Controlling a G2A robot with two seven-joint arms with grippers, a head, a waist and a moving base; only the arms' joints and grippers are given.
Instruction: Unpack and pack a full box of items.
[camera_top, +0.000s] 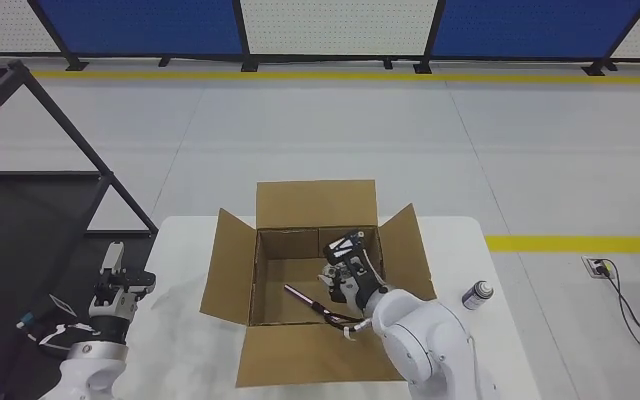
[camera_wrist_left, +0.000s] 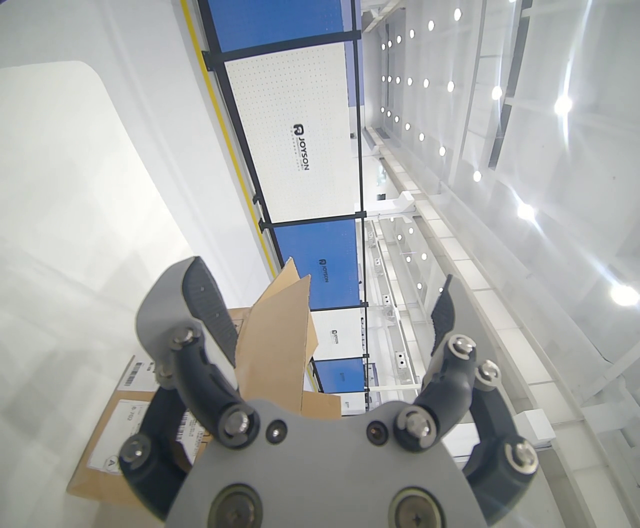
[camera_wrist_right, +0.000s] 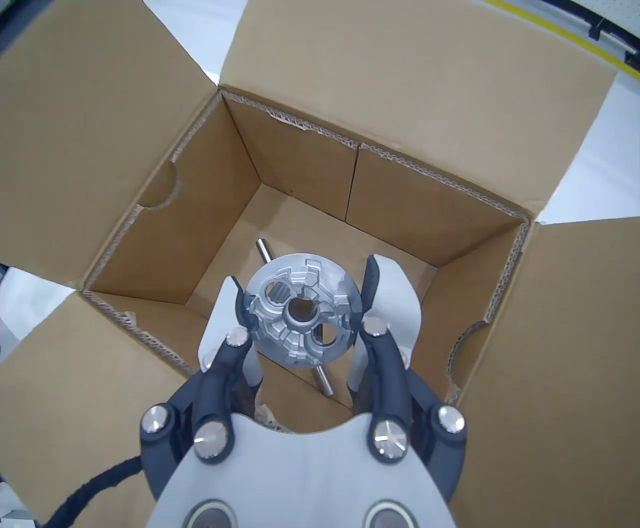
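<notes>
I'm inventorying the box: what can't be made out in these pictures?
Middle of the rod: right wrist view, behind the metal disc in the right gripper.
Box floor beneath it: right wrist view, covered by disc and gripper.
Small container beside the box: top view, too small to identify.

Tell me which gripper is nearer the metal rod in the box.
Right. The right gripper, shut on a metal disc, hangs over the rod; the left gripper is outside the box, open.
</notes>
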